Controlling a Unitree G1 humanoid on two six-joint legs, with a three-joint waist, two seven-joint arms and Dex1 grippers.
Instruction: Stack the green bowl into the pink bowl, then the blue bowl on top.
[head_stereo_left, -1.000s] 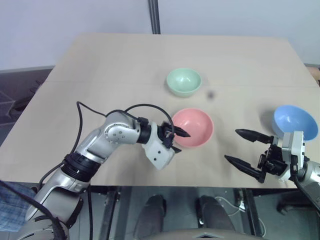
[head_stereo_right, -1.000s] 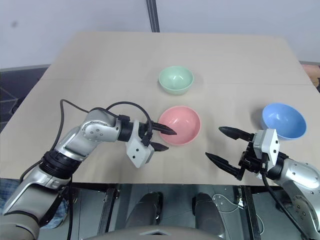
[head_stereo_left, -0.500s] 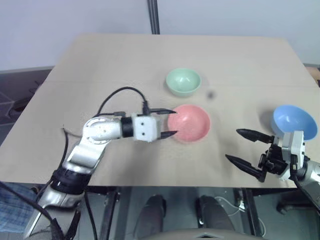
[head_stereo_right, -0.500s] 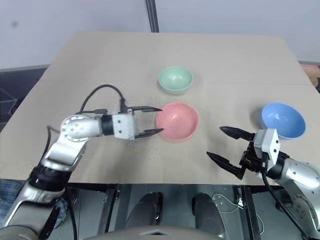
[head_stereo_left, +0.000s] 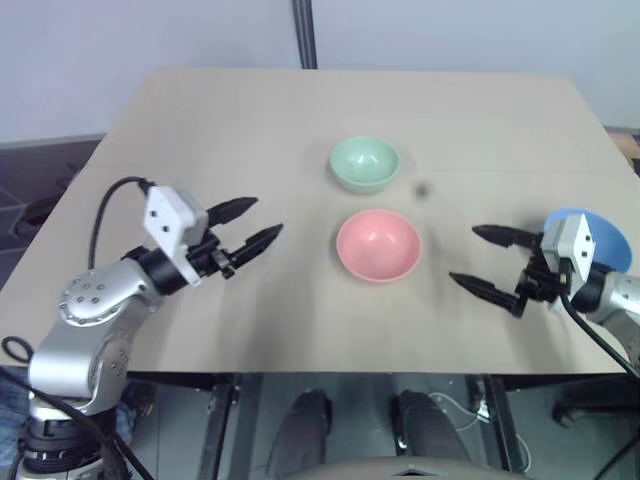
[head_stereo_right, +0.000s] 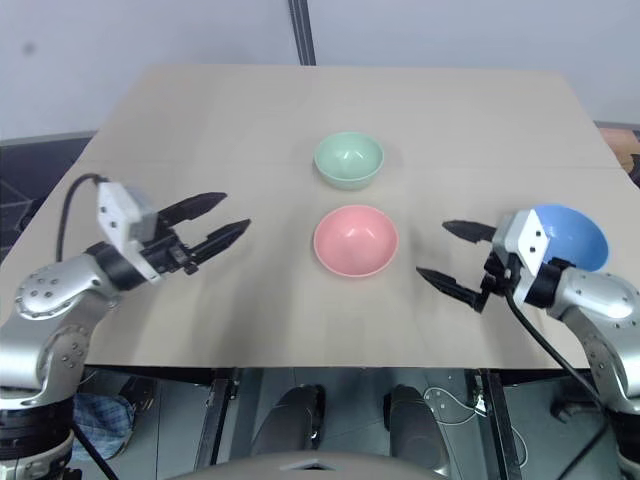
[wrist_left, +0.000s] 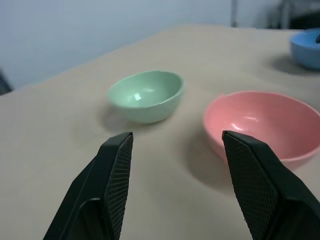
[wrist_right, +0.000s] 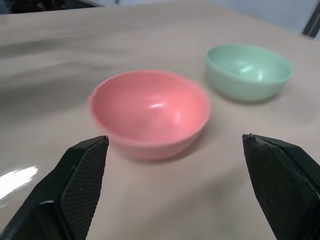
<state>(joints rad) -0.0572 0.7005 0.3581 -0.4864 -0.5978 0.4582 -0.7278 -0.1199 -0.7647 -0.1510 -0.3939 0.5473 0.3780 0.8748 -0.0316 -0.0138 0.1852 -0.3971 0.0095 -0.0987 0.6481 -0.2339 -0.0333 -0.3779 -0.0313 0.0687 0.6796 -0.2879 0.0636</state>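
Observation:
The pink bowl (head_stereo_left: 378, 244) sits upright near the table's middle, with the green bowl (head_stereo_left: 365, 163) just behind it. The blue bowl (head_stereo_left: 600, 240) stands at the right edge, partly hidden by my right wrist. My left gripper (head_stereo_left: 258, 222) is open and empty, well to the left of the pink bowl and pointing toward it. My right gripper (head_stereo_left: 487, 262) is open and empty too, to the right of the pink bowl and in front of the blue one. Both wrist views show the pink bowl (wrist_right: 150, 112) and the green bowl (wrist_left: 146, 95) between open fingers.
The light wooden table (head_stereo_left: 250, 130) has open surface at the back and on the left. A small dark spot (head_stereo_left: 421, 188) marks the table just right of the green bowl. A dark pole (head_stereo_left: 306, 32) rises behind the far edge.
My left gripper has pulled back from the pink bowl's rim to the left and rolled over, leaving the bowl shifted slightly. My right gripper has moved forward toward the bowls, staying open.

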